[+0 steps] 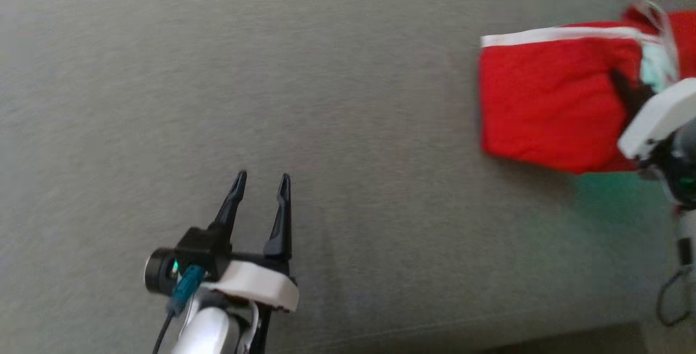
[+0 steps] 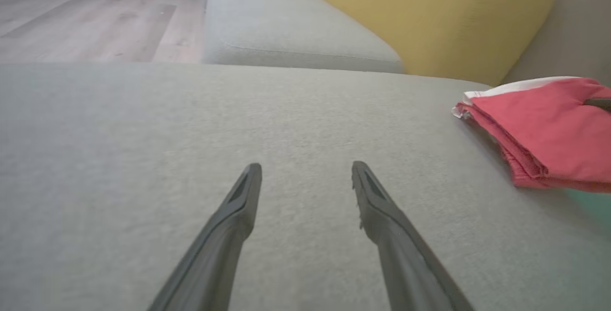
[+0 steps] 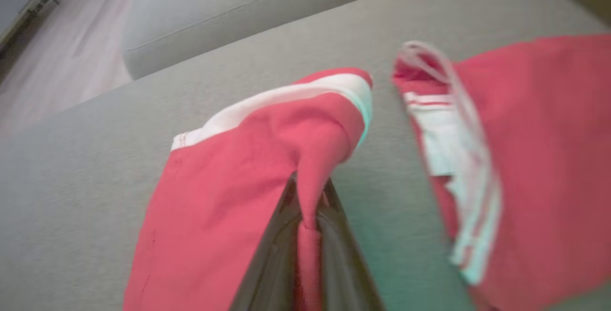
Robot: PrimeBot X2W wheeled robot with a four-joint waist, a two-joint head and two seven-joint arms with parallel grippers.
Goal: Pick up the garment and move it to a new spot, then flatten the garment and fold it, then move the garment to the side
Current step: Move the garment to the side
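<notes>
1. At 7 o'clock in the head view, the left gripper (image 1: 262, 176) hangs over the grey fabric sofa seat (image 1: 348, 82). Its two dark fingers are spread apart with nothing between them. The bottom edge cuts off its pale forearm.
2. From the left wrist, a yellow upholstered backrest (image 2: 429, 15) stands at 1 o'clock and a wood-plank floor (image 2: 71, 19) at 10 o'clock.
3. The red cloth garment with white trim (image 1: 549, 98) lies on the seat at 2 o'clock in the head view, well apart from the left gripper. Its far side runs off the right edge.
4. At 3 o'clock, the right gripper (image 1: 620, 83) is largely hidden behind its white wrist housing. The blurred right wrist view shows its jaws clamped on a pinched-up fold of the garment.
</notes>
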